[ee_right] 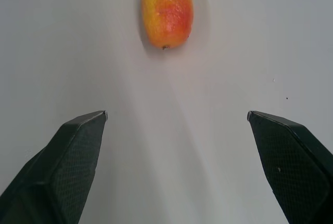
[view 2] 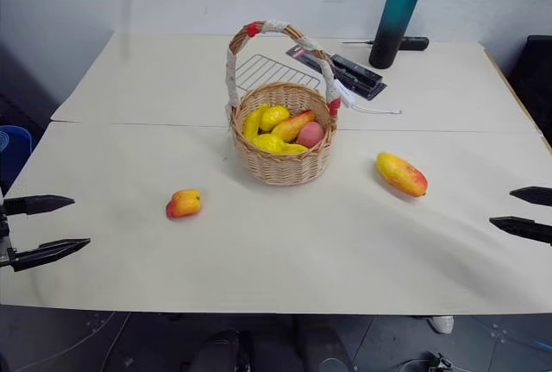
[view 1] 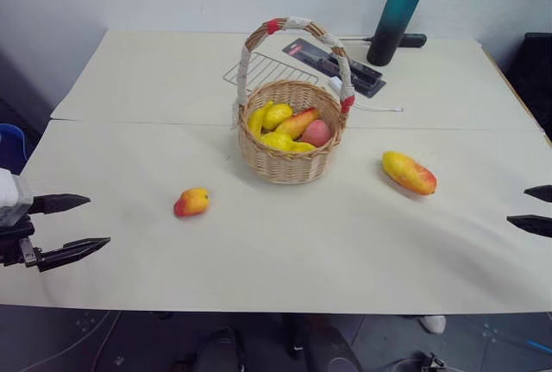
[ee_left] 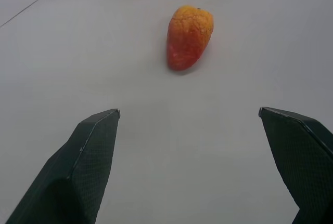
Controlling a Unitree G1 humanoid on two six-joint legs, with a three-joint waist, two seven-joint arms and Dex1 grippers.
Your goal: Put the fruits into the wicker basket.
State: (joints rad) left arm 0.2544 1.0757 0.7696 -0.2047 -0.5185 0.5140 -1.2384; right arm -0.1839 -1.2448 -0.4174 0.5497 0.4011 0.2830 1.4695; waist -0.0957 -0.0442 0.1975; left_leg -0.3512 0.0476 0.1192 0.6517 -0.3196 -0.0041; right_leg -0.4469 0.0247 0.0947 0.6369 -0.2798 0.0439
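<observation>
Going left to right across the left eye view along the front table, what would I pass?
Left hand → small red-orange fruit → wicker basket → yellow mango-like fruit → right hand.

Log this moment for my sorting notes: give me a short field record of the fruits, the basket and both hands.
loose fruits: small red-orange fruit on the table, left of the basket; elongated mango-like fruit, right of it
wicker basket: upright, mid-table, already holding several fruits
left hand: open, empty, short of the small fruit
right hand: open, empty, short of the mango-like fruit
behind basket: teal bottle, wire rack
</observation>
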